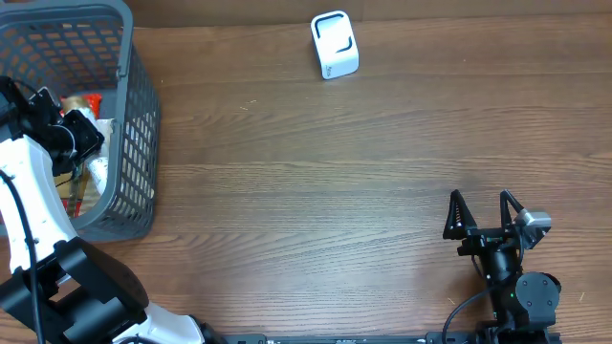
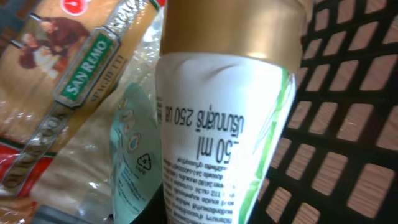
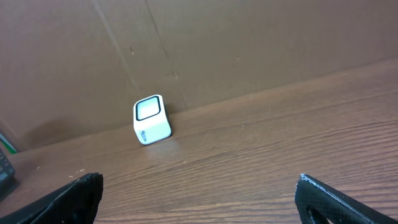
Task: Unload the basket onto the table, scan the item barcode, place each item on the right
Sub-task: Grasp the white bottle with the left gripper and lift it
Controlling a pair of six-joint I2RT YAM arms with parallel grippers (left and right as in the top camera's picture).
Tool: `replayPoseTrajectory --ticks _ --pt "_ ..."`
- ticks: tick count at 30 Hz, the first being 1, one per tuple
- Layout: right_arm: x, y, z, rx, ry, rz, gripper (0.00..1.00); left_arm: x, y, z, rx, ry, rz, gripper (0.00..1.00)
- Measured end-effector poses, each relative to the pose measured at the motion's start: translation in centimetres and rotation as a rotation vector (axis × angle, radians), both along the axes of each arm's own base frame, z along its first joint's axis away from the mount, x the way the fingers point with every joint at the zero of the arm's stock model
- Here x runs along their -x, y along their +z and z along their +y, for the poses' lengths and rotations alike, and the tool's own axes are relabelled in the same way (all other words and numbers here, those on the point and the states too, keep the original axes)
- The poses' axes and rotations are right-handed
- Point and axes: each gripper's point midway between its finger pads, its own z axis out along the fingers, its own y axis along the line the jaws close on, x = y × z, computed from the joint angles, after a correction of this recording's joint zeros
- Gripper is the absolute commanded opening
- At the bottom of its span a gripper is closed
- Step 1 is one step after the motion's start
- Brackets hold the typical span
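Brown wood-grain bench [image 1: 335, 191], brown panel standing along its far edge. Grey mesh basket [image 1: 142, 143] sits at the far left corner, partly cut off by the overhead frame. My left arm reaches down into it. The left gripper [image 1: 81, 134] is inside the basket among the goods. Its fingers don't show in the wrist view and overhead is too dark there, so I cannot tell whether they are apart or together

Left wrist view: a white bottle [image 2: 217, 137] with a gold cap fills the middle, very close to the lens. Long axis runs roughly top to bottom of that view, leaning a little, cap end toward the top. Label print reads upside down. The bottle lies inside the basket, against a clear spaghetti pack [image 2: 68, 93] on one side. Basket mesh is just beside it on the other, wood showing through the holes

Scanner [image 1: 335, 45], a small white box, stands near the far edge at mid-width, well apart from the basket. Its dark-rimmed window shows from overhead and from the right wrist

Right gripper [image 1: 486, 215] sits by the near right edge, fingers spread wide, holding nothing, pointing toward the far edge. Open wood runs from the basket wall to the scanner and across to this gripper
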Motion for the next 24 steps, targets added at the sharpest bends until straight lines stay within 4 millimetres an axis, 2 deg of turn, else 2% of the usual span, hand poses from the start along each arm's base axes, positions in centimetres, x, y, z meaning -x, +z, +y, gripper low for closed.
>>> replayPoseTrajectory --ticks 6,8,9,11,16,18,19,21,22,24 --pt "0.00 0.01 0.00 0.000 0.000 0.000 1.00 -0.17 -0.19 -0.18 0.008 -0.018 -0.003 0.04" --pt "0.00 0.00 0.00 0.000 0.000 0.000 1.00 -0.19 -0.17 -0.23 0.011 -0.019 -0.005 0.13" --pt "0.00 0.01 -0.01 0.000 0.000 0.000 1.00 -0.19 -0.17 -0.23 0.011 -0.020 -0.005 0.14" --pt "0.00 0.01 0.00 0.000 0.000 0.000 1.00 -0.23 -0.16 -0.29 0.014 -0.022 -0.007 0.04" --pt "0.00 0.02 0.00 0.000 0.000 -0.001 1.00 -0.25 -0.14 -0.33 0.013 -0.028 -0.009 0.05" --pt "0.00 0.00 0.00 0.000 0.000 0.000 1.00 -0.30 -0.12 -0.31 0.012 -0.028 -0.011 0.13" --pt "0.00 0.01 0.01 0.000 0.000 0.000 1.00 -0.33 -0.10 -0.28 0.010 -0.029 -0.013 0.20" --pt "0.00 0.00 0.00 0.000 0.000 0.000 1.00 -0.36 -0.09 -0.32 0.013 -0.028 -0.014 0.15" --pt "0.00 0.02 0.00 0.000 0.000 -0.001 1.00 -0.39 -0.07 -0.35 0.016 -0.027 -0.016 0.04" --pt "0.00 0.00 -0.01 0.000 0.000 0.000 1.00 -0.41 -0.06 -0.42 0.018 -0.029 -0.017 0.04"
